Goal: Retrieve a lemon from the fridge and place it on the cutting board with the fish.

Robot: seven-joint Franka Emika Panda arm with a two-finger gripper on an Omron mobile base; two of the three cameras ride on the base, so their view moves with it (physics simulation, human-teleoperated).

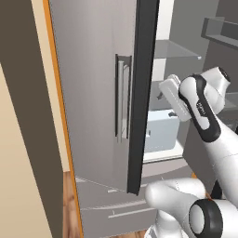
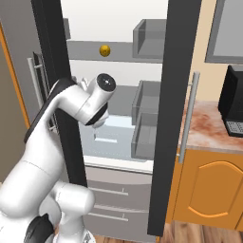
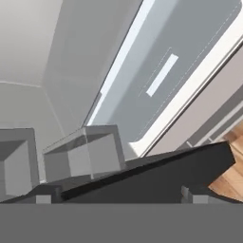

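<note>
One small round yellow-orange lemon (image 2: 105,51) on upper fridge (image 2: 118,28) shelf.

Brushed matt steel fridge (image 1: 93,93); glossy white interior; marbled stone counter (image 2: 209,130); wood-grain floor (image 1: 69,204)

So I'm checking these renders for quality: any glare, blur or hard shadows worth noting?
Left base view: flat light on the fridge door, no glare. Right base view: the lemon looks sharp against the grey shelf. Hand view: the door bins look soft-edged, with no hard shadows.
</note>
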